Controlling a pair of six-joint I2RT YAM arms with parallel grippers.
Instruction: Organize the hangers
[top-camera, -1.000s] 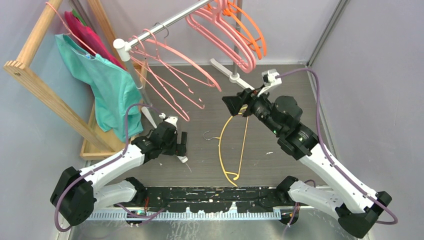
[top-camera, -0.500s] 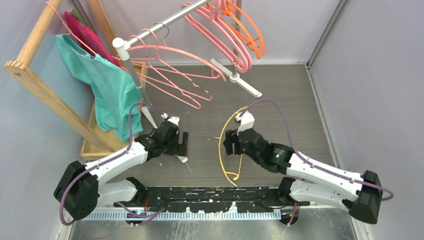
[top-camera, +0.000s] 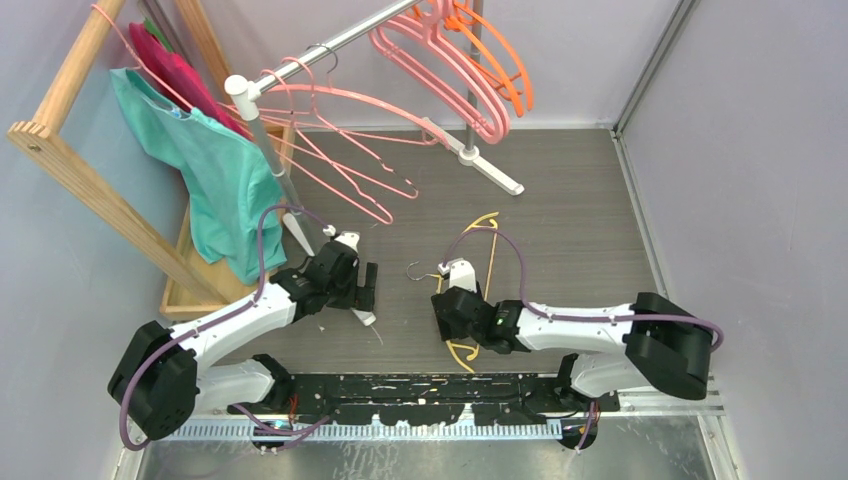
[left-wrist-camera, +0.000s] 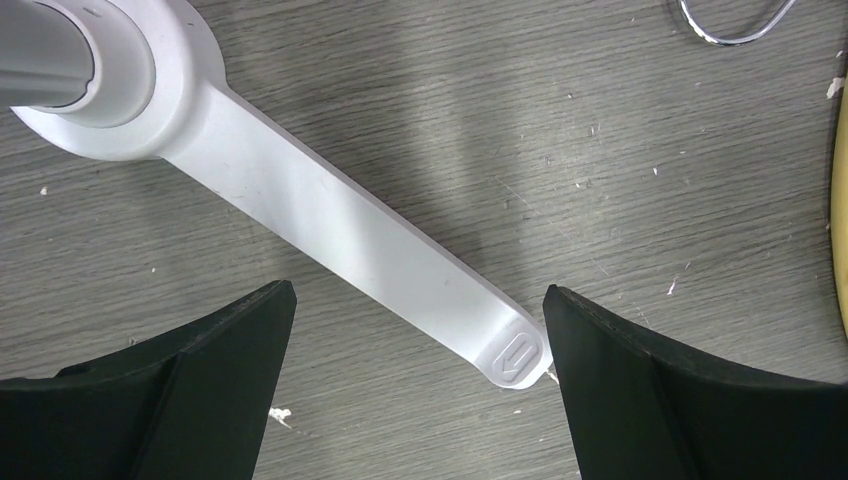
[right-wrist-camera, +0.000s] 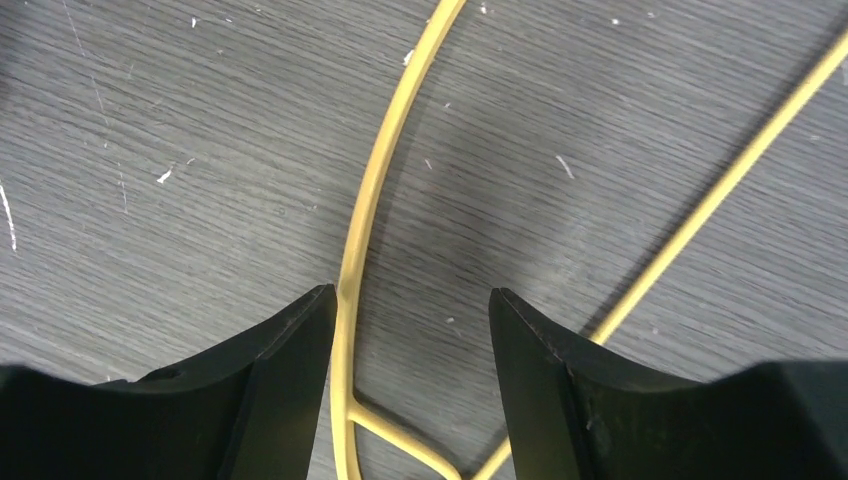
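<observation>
Straddling: right gripper, jaws apart either side of one arm of the yellow wire hanger, apparently set for a pinch, nothing gripped | hanger: flat on floor, lower centre of overhead view | left gripper: jaws spread above white rack foot, empty, seemingly parked | upper frame: pink and orange hangers on rail.

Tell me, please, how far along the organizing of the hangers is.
Done: thick pink hangers, orange hangers and thin pink hangers hang on the metal rail. In hand: the open right end effector straddles one wire of the yellow hanger on the table, not gripping yet. Left: lift it and hang it.
</observation>
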